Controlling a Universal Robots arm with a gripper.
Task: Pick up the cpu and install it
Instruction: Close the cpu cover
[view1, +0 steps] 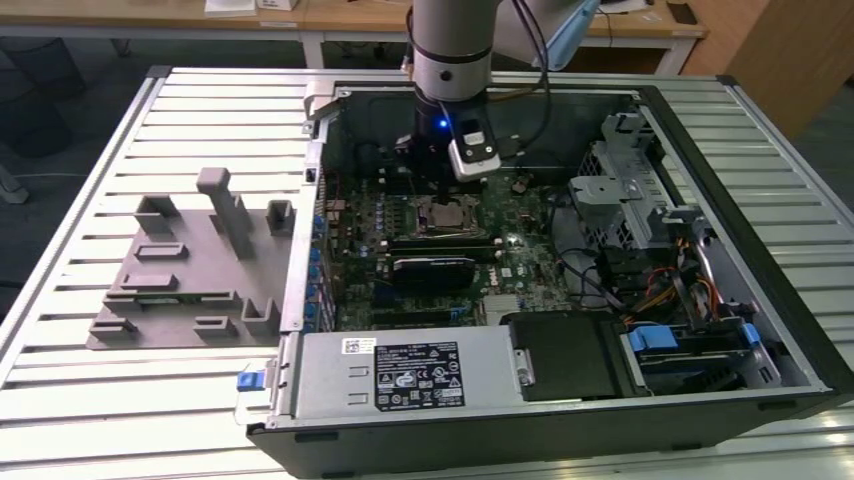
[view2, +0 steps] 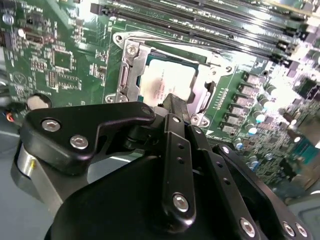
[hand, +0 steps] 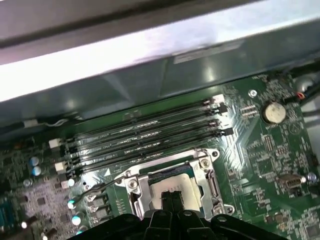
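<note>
The cpu (view2: 165, 80) lies flat in its metal socket frame (view2: 129, 67) on the green motherboard (view1: 527, 262), inside the open computer case (view1: 534, 445). The hand (view2: 173, 101) hangs right over the chip, clenched on nothing; whether its tips touch the plate, I can't tell. Out on the slatted surface (view1: 80, 420), at the exterior view's left, stands a grey fixture (view1: 174, 280).

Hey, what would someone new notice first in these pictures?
The robot arm hangs down into the open computer case, its gripper just over the cpu lying in its socket. On the exterior view's left, a grey plastic fixture stands on the slatted table.
</note>
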